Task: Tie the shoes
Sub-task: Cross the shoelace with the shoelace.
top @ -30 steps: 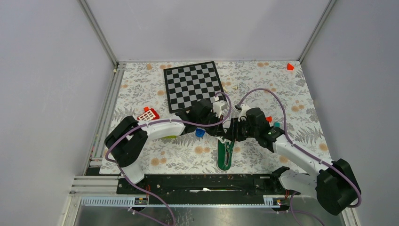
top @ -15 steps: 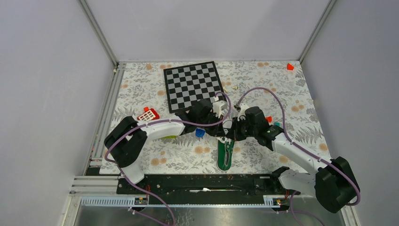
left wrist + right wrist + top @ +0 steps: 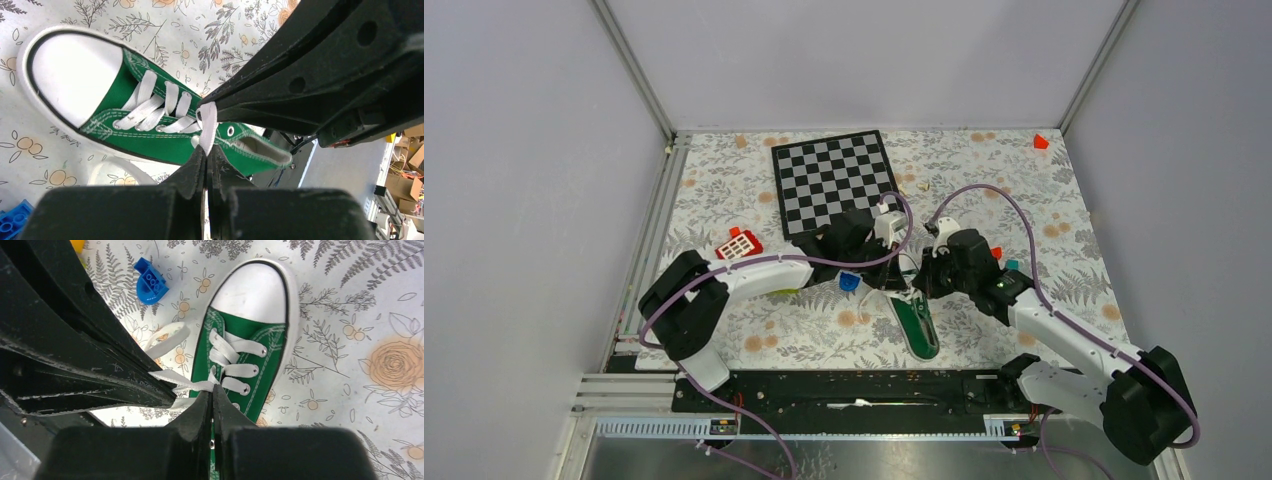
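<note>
- The worktop (image 3: 1064,250) carries a chessboard (image 3: 834,180) at its far side. Your one green shoe (image 3: 918,327) lies nearer the arm bases, between the two arms. It sits on its sole, and its white toe cap seems to point away from the near edge (the top view is small, so take that loosely).
- On the shoe itself, the lacing is crossed neatly through the lower eyelets, and that part counts as done. No view shows a knot, a crossing of the ends or a bow, so I judge you are at the very start of the tie.
- Your left tool (image 3: 206,152) has its fingers pressed together on the white lace (image 3: 208,122), just above the tongue.
- Your right tool (image 3: 213,392) is clamped on the same short stretch of lace. Its tips sit just beside those of the left tool, so both pinch almost one spot.
- That stretch runs tight from one pair of tips to the other. The other lace end (image 3: 167,337) lies slack in a curve on the worktop beside the shoe, not far from a blue block (image 3: 150,286), and neither tool touches it.
- One top eyelet (image 3: 230,131) stands empty.
- What is left for you, by my reckoning: gather both ends, cross them, form the loops and pull the bow snug.
</note>
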Controlling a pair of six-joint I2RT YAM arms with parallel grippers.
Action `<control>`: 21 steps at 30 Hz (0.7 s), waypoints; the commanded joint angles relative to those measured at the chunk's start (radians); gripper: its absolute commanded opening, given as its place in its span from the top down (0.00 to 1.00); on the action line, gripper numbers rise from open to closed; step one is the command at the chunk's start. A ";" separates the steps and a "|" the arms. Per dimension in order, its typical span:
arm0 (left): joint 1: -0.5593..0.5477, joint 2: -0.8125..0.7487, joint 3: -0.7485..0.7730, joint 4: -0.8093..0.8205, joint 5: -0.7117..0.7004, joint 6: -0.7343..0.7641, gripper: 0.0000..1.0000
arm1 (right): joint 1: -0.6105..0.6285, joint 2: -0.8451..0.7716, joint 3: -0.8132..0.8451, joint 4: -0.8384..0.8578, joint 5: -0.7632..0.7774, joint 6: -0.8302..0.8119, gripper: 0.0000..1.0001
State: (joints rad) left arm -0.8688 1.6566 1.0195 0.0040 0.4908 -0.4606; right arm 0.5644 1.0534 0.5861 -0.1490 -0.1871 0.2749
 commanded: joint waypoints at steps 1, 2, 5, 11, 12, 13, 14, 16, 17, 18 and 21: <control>-0.005 0.013 0.041 -0.002 0.025 0.028 1.00 | 0.045 -0.040 0.019 0.004 0.167 -0.048 1.00; -0.005 0.019 0.040 -0.002 0.014 0.029 1.00 | 0.056 -0.041 0.018 0.003 0.180 -0.044 1.00; -0.007 0.040 0.038 -0.002 -0.014 0.029 1.00 | 0.076 -0.038 0.017 0.000 0.182 -0.013 1.00; -0.007 0.071 0.033 0.020 -0.066 0.015 1.00 | 0.080 -0.067 -0.029 0.018 0.182 0.062 0.99; -0.007 0.077 0.037 0.020 -0.070 0.013 1.00 | 0.081 -0.075 -0.034 0.020 0.182 0.072 0.95; -0.007 0.081 0.040 0.021 -0.071 0.012 1.00 | 0.081 -0.082 -0.039 0.021 0.182 0.082 0.92; -0.006 0.085 0.040 0.022 -0.072 0.007 1.00 | 0.080 -0.087 -0.041 0.017 0.182 0.092 0.90; -0.007 0.086 0.043 0.025 -0.076 0.003 1.00 | 0.081 -0.094 -0.044 0.009 0.182 0.112 0.89; -0.007 0.085 0.041 0.028 -0.080 0.001 1.00 | 0.080 -0.097 -0.046 0.010 0.179 0.113 0.89; -0.006 0.083 0.040 0.029 -0.083 0.001 1.00 | 0.080 -0.098 -0.048 0.010 0.173 0.117 0.89; -0.006 0.077 0.040 0.030 -0.092 0.000 1.00 | 0.080 -0.100 -0.049 0.009 0.152 0.124 0.86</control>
State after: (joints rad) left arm -0.8753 1.7378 1.0286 0.0193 0.4423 -0.4603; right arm 0.6415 0.9752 0.5381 -0.1677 -0.0456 0.3695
